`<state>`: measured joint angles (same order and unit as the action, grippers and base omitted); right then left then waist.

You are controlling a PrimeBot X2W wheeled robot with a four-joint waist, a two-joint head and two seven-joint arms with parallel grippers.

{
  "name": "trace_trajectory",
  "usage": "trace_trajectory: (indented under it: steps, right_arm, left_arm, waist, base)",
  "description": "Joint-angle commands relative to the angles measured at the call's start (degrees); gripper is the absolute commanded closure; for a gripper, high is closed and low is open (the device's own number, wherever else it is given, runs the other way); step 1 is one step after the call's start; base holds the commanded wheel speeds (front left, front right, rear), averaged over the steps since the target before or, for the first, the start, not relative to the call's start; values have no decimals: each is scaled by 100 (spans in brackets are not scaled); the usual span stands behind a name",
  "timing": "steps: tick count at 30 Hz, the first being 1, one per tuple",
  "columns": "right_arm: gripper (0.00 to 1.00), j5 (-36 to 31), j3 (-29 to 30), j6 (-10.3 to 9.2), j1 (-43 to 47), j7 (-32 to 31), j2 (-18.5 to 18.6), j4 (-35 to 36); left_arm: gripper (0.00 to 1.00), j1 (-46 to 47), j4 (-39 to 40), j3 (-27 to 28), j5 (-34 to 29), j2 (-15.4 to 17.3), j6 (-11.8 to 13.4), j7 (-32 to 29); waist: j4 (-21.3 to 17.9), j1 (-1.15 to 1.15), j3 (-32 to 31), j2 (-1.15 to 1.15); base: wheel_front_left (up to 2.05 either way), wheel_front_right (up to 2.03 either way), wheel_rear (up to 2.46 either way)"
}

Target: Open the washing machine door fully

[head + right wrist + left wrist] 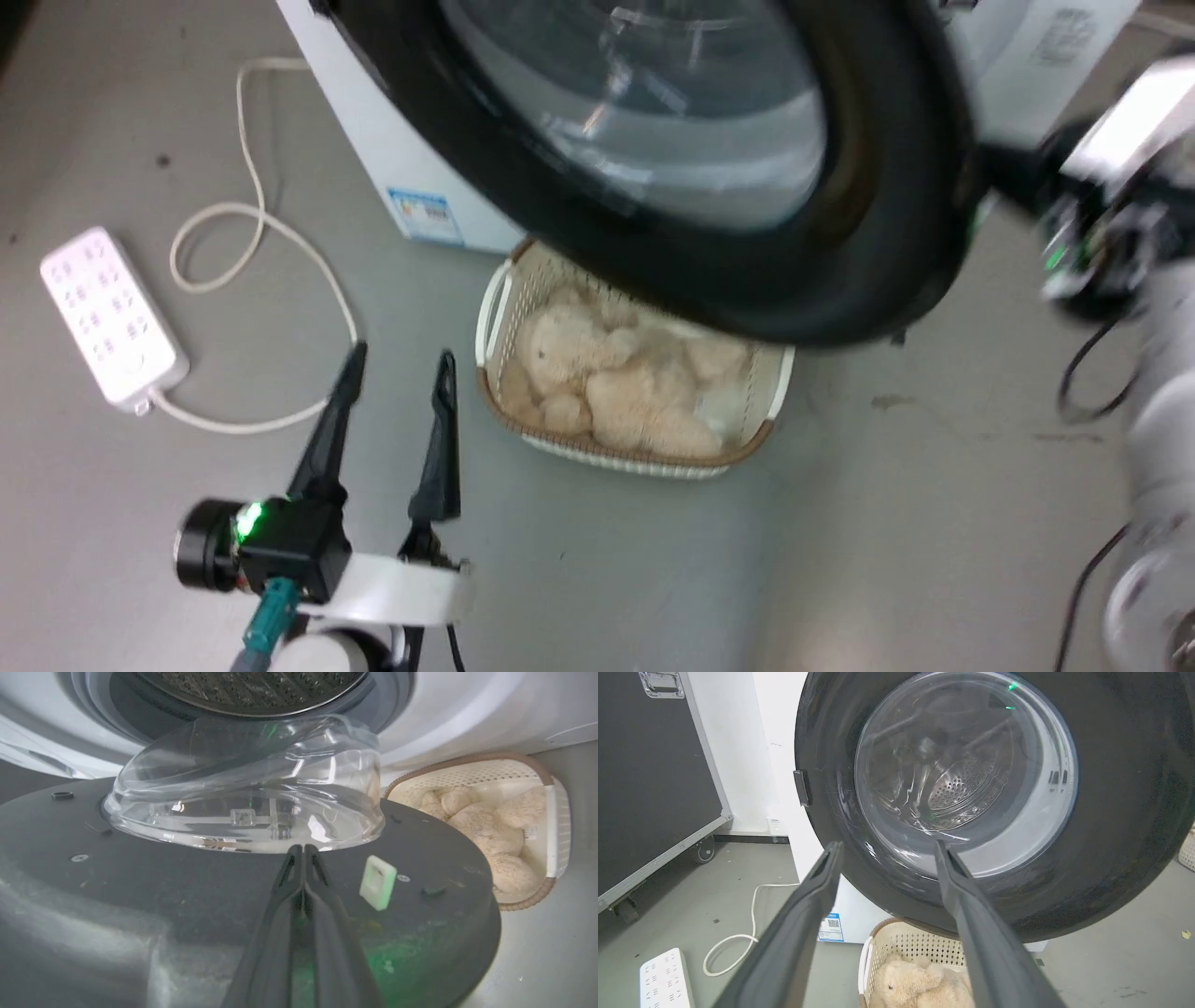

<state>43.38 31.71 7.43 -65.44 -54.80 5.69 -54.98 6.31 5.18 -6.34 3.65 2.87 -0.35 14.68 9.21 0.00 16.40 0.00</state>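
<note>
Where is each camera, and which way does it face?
Head view: on the head, looking down at floor, washing machine door and basket; open left pincer lower left, right forearm at right.
Left wrist view: left wrist, facing the door's outer face along the open left pincer.
Right wrist view: right wrist, facing the door's inner face and glass bowl along the shut right pincer.
Shared: both wrist views show the basket, from opposite sides of the door.

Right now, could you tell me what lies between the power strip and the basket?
In the head view: the white cable, the open left gripper, otherwise bare floor.
</note>
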Motion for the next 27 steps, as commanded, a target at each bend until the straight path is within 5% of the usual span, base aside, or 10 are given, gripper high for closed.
trace_trajectory:
  steps: [1, 10, 16, 27]
  right_arm:
    - [100, 130, -81, 6, 375, -154, -155, 152]
    - [100, 1325, -996, 6, 1500, -773, -278, 611]
    - [100, 3026, -2741, 6, 2295, -563, -279, 967]
    - [100, 4738, -4970, 6, 3362, 247, -280, 1790]
  left_arm:
    - [0, -152, -66, 5, 29, 1, -54, 32]
    - [0, -550, -411, -117, 172, 4, -239, 32]
    - [0, -724, -531, -201, 183, 10, -301, 32]
    - [0, -924, -611, -281, 245, 9, -344, 32]
  waist:
    - [-106, 0, -340, 0]
    - [-142, 0, -875, 0]
    - [-79, 0, -1103, 0]
    - [92, 0, -1371, 0]
  base:
    - [0, 0, 0]
    - [0, 0, 0]
    - [0, 0, 0]
    - [0, 0, 0]
